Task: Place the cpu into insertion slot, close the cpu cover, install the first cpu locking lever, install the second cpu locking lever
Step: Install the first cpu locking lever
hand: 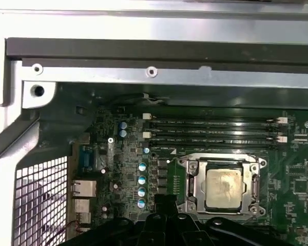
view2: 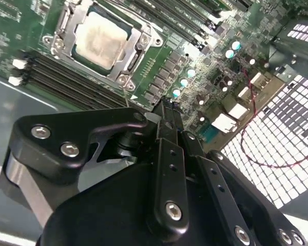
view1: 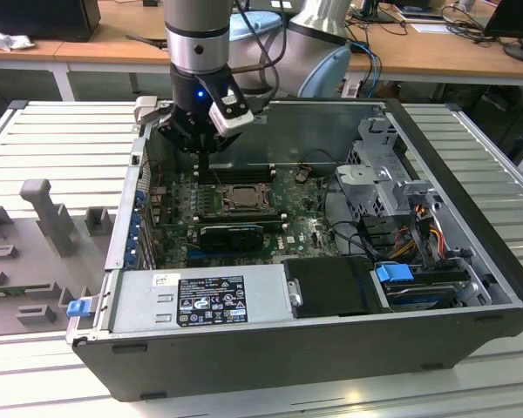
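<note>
Silvery-beige and flat, the cpu [hand: 224, 187] sits down in the insertion slot [view1: 222, 200], on the green board [hand: 292, 205] inside the open computer case [view1: 331, 348]. The cpu cover [hand: 196, 182] lies flat over it like a picture frame. The cpu's pale face shows through the hole in the middle. In the first wrist view thin metal bars [hand: 255, 187] run along the sides of the cover. I cannot tell if they are hooked down.

The gripper [view2: 167, 108] hangs over the board. Its two black fingers are pressed together at the tips, with nothing between them. It is near the slot but apart from it, and it does not touch the cpu or the cover. In the second wrist view its tips are over a row of small round blue-topped parts [view2: 182, 82] just beside the slot. In the exterior view the gripper is toward the exterior view's left of the slot, above the far edge of the board.

Long thin black memory slots [hand: 210, 130] lie side by side just beside the insertion slot. In the exterior view a long black card [view1: 231, 233] stands on the slot's other side, and a grey power box [view1: 200, 296] sits along the near wall of the case. The case lies on a table [view1: 35, 131] of grey metal slats.
</note>
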`<state>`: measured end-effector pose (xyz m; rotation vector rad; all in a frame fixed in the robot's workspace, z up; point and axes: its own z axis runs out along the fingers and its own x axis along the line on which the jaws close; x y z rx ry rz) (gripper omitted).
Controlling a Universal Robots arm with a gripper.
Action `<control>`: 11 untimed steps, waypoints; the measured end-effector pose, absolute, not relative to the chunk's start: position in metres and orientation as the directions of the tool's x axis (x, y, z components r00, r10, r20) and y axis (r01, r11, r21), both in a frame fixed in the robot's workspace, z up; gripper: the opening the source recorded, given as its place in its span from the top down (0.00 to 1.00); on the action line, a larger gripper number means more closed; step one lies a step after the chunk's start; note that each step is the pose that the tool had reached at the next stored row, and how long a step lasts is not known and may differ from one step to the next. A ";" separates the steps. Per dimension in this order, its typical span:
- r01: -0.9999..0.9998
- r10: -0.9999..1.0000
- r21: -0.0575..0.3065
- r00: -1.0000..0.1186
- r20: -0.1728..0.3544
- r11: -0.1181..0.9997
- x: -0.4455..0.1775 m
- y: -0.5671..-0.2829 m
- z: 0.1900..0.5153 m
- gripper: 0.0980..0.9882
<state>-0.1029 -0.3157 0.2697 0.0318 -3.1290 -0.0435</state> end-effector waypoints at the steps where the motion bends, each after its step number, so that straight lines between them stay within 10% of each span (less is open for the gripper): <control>1: -0.020 -0.020 0.028 -1.000 0.012 0.999 -0.104 -0.315 0.267 0.99; 11: -0.021 -0.021 0.028 -1.000 0.012 0.999 -0.109 -0.289 0.259 0.99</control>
